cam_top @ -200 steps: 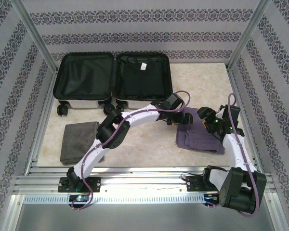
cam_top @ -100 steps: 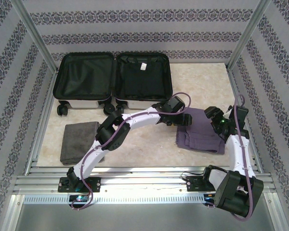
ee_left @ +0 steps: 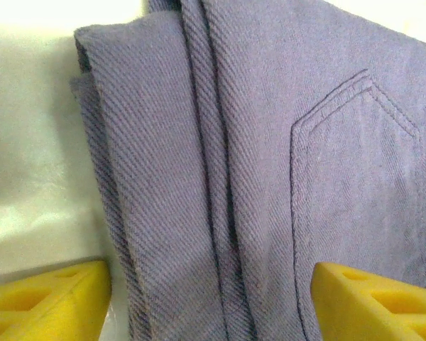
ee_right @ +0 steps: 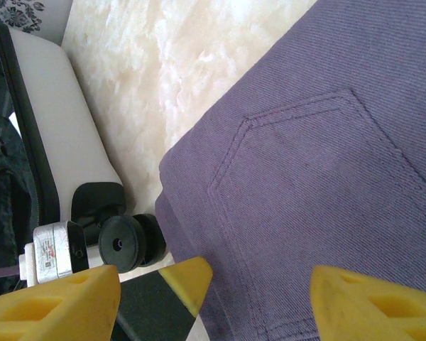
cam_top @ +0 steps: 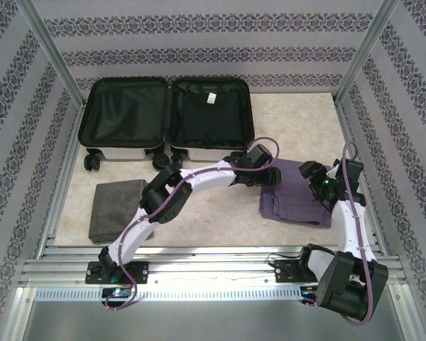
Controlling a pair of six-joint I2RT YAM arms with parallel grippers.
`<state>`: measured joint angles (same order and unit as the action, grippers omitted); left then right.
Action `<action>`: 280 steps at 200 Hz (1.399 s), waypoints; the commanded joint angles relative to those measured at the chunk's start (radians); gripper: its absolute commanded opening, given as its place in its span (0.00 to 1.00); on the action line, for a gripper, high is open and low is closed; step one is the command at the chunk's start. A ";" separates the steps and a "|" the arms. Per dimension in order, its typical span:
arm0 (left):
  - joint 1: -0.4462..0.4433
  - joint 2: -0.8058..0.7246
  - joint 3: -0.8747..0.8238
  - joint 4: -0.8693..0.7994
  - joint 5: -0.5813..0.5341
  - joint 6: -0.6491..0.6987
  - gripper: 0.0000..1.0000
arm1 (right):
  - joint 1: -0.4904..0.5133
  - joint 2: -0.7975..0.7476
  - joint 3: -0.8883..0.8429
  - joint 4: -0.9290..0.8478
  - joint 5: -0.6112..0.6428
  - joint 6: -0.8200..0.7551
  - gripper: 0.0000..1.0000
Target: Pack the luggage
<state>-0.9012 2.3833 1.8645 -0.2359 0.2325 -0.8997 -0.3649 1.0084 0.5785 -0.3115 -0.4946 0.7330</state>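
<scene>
Luggage (cam_top: pixel 131 117) lies open just beyond the left claw (cam_top: pixel 264 180), not touching

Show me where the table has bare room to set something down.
Bare table right of the luggage, at the back; also between the grey cloth and the purple trousers, under the left arm. Crowded: left gripper and right gripper both over the trousers.

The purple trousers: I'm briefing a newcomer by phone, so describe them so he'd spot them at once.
Find the open white suitcase at the back left. To its right and nearer the front lie the folded purple trousers. Unlike the grey folded cloth at the front left, they are purple and show a stitched pocket.
</scene>
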 commanded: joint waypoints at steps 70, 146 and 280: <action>-0.094 0.058 0.058 -0.085 -0.047 0.014 0.73 | -0.009 -0.032 -0.074 0.017 0.000 -0.008 0.71; -0.114 0.088 0.123 -0.156 -0.057 0.038 0.65 | -0.008 0.053 -0.153 0.071 0.002 0.001 0.71; -0.086 0.124 0.312 -0.354 -0.121 0.186 0.01 | -0.010 0.088 -0.094 0.150 -0.123 0.017 0.70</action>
<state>-0.9771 2.4828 2.1014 -0.4713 0.1043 -0.7998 -0.3710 1.1301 0.4282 -0.1307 -0.6086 0.7845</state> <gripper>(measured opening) 0.100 0.704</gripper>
